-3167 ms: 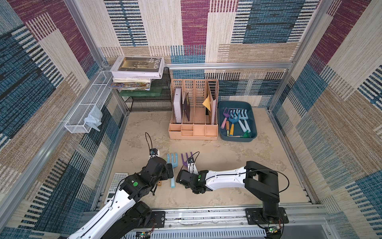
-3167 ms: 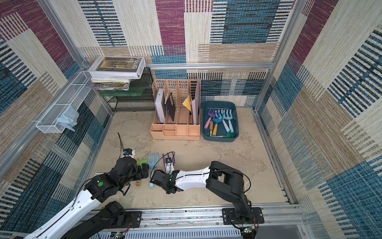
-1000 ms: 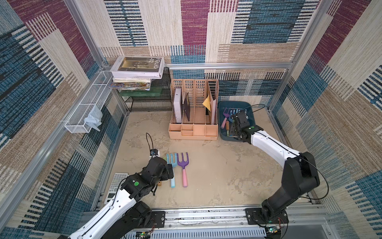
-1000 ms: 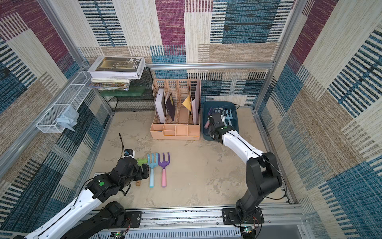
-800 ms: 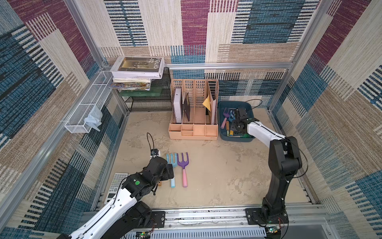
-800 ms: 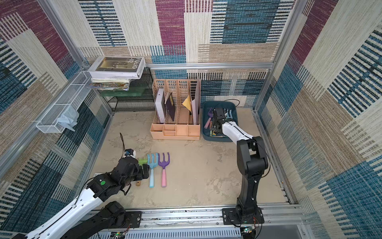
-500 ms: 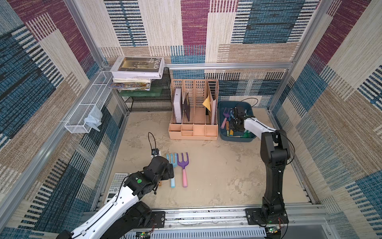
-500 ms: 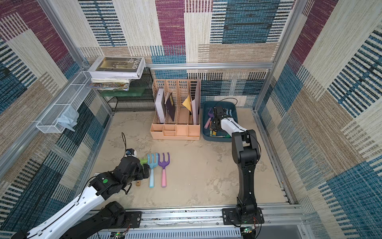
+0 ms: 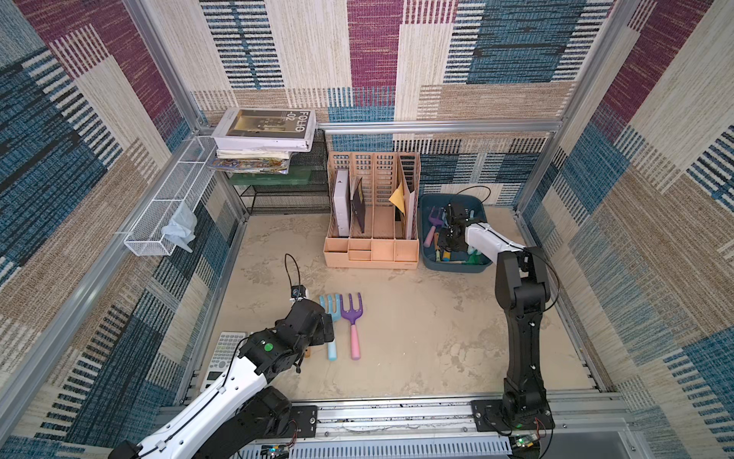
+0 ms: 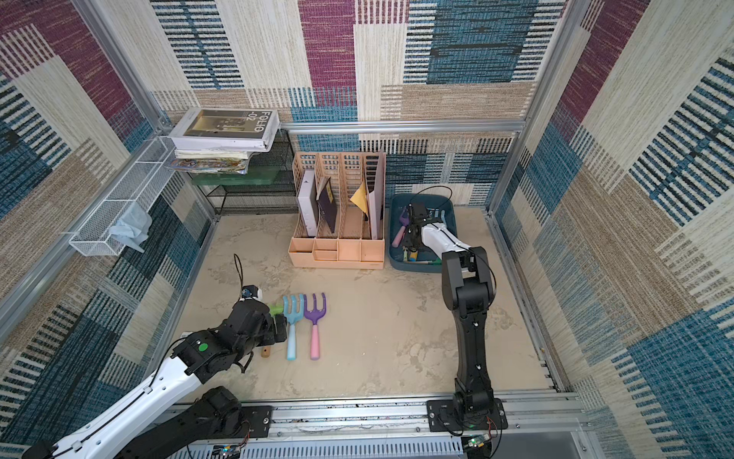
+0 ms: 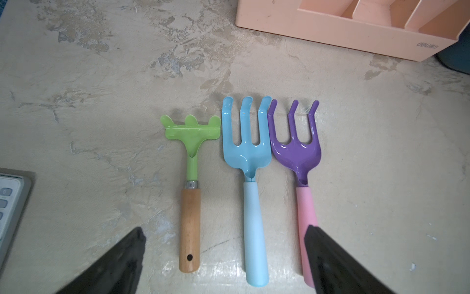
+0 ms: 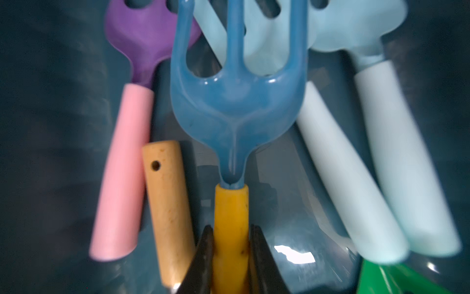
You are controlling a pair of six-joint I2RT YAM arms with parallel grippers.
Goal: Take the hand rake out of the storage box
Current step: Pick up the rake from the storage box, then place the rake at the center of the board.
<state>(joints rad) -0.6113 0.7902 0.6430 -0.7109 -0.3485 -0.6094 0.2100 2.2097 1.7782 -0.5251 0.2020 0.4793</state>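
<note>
Right wrist view: the right gripper has its fingers clamped on the yellow handle of the blue hand rake, inside the storage box. The left gripper, fingers wide apart, hovers over three garden tools on the table.

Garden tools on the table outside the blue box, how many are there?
3, side by side by the left gripper: a green rake, a light blue fork and a purple fork with a pink handle. None seems hidden.
</note>
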